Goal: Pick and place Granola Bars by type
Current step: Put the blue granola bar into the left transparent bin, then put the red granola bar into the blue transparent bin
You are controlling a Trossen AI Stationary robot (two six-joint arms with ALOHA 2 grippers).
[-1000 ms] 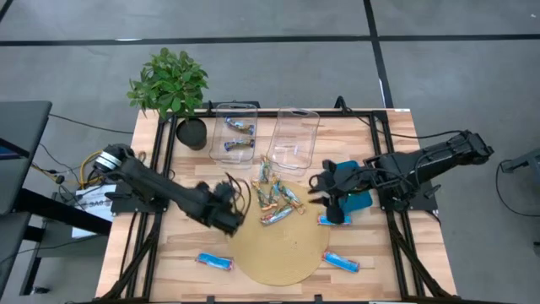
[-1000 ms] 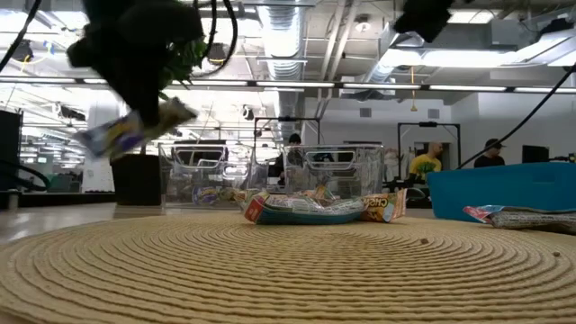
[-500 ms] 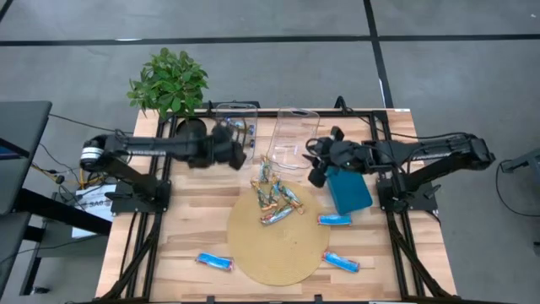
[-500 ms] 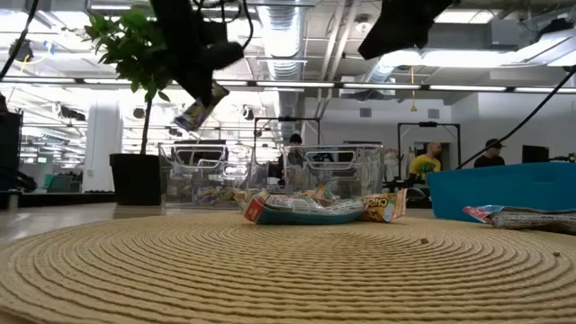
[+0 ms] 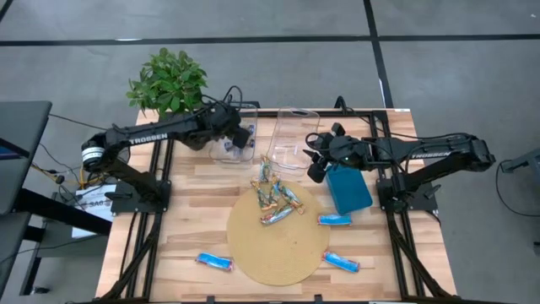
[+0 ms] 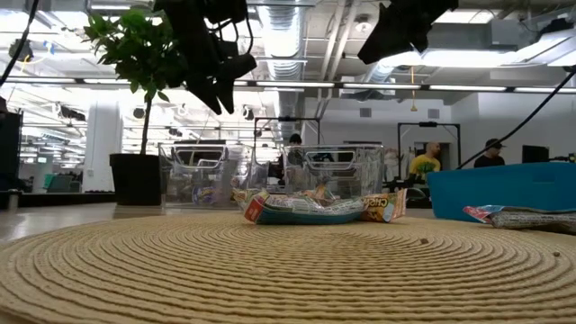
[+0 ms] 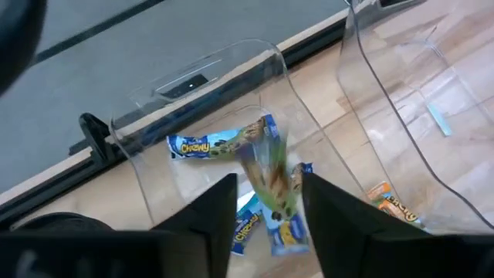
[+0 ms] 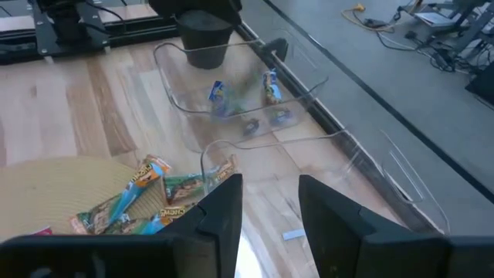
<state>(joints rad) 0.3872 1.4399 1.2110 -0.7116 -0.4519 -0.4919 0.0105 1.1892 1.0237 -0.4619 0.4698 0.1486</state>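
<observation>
Granola Bars (image 7: 272, 185), glossy wrappers, lie in clear bin (image 7: 154, 123) beneath partly open left tool (image 7: 266, 202).

Granola Bars (image 5: 276, 199), heaped at mat's back edge, blue ones scattered

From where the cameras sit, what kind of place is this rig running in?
Probably an open lab or workshop, not a home. The low view shows exposed ceiling ducts, strip lights and people at workstations behind the wooden table; the high view shows grey floor with black tape lines.
</observation>
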